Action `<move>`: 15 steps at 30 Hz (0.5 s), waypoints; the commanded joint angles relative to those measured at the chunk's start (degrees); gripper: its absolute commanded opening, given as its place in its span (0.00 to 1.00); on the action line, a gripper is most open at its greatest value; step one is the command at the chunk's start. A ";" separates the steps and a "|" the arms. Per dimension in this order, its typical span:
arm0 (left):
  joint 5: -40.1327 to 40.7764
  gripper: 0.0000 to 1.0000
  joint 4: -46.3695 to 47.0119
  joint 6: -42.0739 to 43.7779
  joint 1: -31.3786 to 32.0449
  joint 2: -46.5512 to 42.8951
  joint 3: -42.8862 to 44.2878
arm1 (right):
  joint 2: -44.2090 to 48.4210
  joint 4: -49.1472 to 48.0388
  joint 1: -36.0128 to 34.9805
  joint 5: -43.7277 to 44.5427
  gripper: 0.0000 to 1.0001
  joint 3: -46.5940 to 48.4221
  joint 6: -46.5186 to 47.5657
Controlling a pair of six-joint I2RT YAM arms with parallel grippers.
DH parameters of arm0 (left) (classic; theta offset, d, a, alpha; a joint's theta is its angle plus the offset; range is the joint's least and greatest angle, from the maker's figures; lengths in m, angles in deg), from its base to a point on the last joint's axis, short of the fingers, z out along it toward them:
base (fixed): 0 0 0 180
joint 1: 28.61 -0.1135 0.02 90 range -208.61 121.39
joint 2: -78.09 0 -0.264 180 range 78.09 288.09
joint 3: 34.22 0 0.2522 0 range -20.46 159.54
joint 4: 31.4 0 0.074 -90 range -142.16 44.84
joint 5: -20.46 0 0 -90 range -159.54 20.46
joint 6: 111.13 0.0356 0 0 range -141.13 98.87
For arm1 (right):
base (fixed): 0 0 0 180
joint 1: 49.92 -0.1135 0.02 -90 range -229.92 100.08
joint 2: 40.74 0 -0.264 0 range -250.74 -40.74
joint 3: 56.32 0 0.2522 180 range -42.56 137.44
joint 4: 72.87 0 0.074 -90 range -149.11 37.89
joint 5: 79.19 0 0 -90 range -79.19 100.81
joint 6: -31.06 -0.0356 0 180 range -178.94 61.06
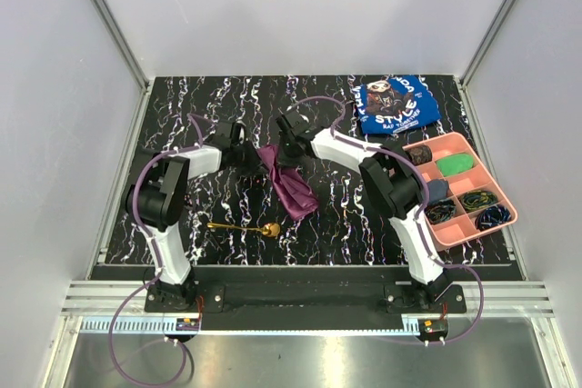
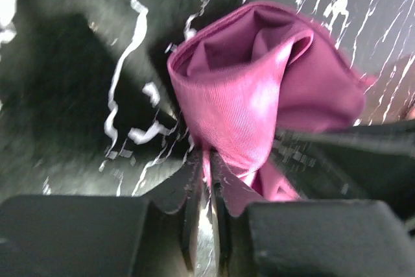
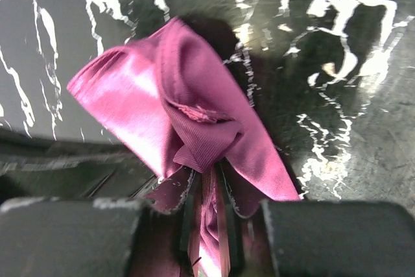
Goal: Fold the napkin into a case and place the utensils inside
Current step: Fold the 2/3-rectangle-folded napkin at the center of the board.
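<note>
The plum-purple napkin point(image 1: 291, 184) is bunched on the middle of the black marbled table. My left gripper point(image 1: 257, 163) is shut on its upper left edge; in the left wrist view the cloth point(image 2: 259, 89) balloons out from my closed left gripper point(image 2: 209, 167). My right gripper point(image 1: 287, 154) is shut on the upper right part; in the right wrist view the cloth point(image 3: 188, 121) is pinched between the fingers of that gripper point(image 3: 209, 180). The gold spoon point(image 1: 244, 227) lies flat on the table in front of the napkin, bowl to the right.
A blue cloth with white lettering point(image 1: 396, 104) lies at the back right. A pink compartment tray point(image 1: 461, 188) with small items stands at the right edge. White walls enclose the table on three sides.
</note>
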 commanded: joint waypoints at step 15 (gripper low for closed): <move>0.46 0.21 -2.46 1.32 -0.63 0.10 4.41 | -2.94 10.61 -4.40 2.90 0.37 13.59 14.38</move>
